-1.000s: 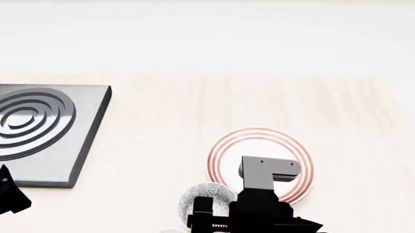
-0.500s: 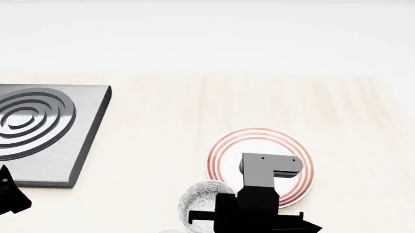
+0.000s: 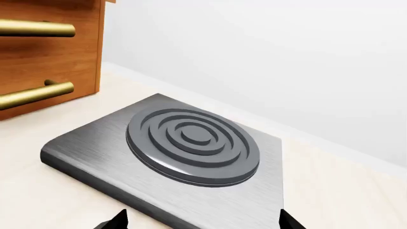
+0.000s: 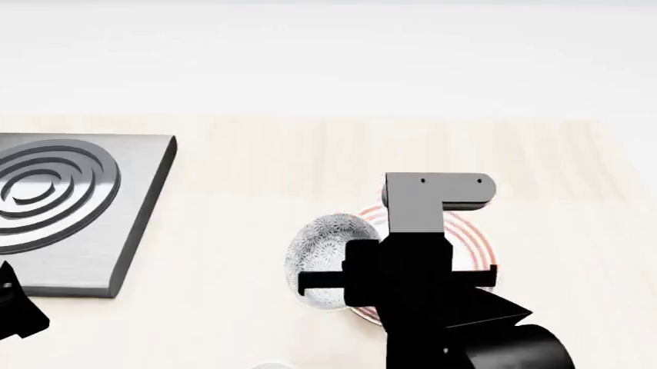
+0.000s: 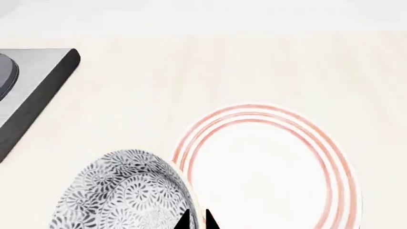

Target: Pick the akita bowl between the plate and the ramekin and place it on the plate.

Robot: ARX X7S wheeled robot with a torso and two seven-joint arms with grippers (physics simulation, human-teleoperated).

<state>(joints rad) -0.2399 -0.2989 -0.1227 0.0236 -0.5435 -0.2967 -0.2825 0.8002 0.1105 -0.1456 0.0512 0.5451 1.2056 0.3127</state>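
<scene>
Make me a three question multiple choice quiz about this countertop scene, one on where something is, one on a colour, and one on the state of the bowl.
1. Where is the stove burner plate relative to the plate in the head view?
A. To its left
B. To its right
C. On top of it

2. What colour are the rings around the plate's rim?
A. Blue
B. Red
C. Green

3. What is the state of the akita bowl?
A. Upside down on the burner
B. Gripped at its rim by the right gripper, beside the plate
C. Stacked inside another bowl

Answers:
1. A, the grey burner sits at the far left of the counter.
2. B, thin red concentric rings show in the right wrist view.
3. B, the gripper's fingertips close on the speckled bowl's edge.
</scene>
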